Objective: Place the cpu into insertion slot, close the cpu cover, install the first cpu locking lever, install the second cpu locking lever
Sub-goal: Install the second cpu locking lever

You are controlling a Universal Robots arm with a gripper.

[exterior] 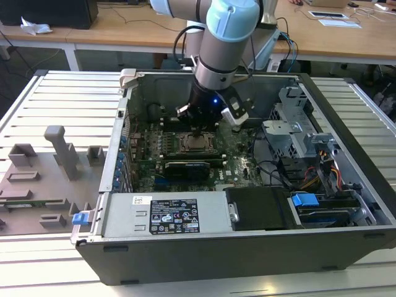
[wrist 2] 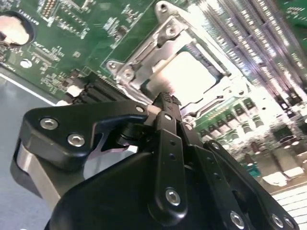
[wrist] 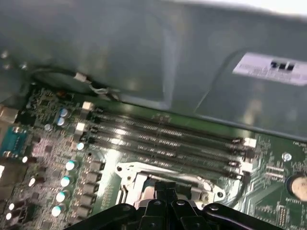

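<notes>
The cpu [exterior: 197, 143] lies flat in the insertion slot [exterior: 183, 146] on the green motherboard inside the open computer case. In the second wrist view its pale top [wrist 2: 188, 76] shows through the window of the cpu cover [wrist 2: 169, 34], whose metal frame lies down around it. My gripper [exterior: 198, 129] hangs just above the socket, its black fingers [wrist 2: 165, 112] pressed together with nothing between them. Their tips [wrist: 168, 188] sit at the edge of the socket frame [wrist: 128, 170]. I cannot make out the locking levers.
Long memory slots [wrist: 168, 135] run beside the socket. A long black card [exterior: 185, 168] lies nearer the power supply [exterior: 167, 214]. Drive cage [exterior: 297, 127] and cables [exterior: 278, 168] fill the exterior view's right. A grey fixture plate [exterior: 43, 176] lies outside the case at the left.
</notes>
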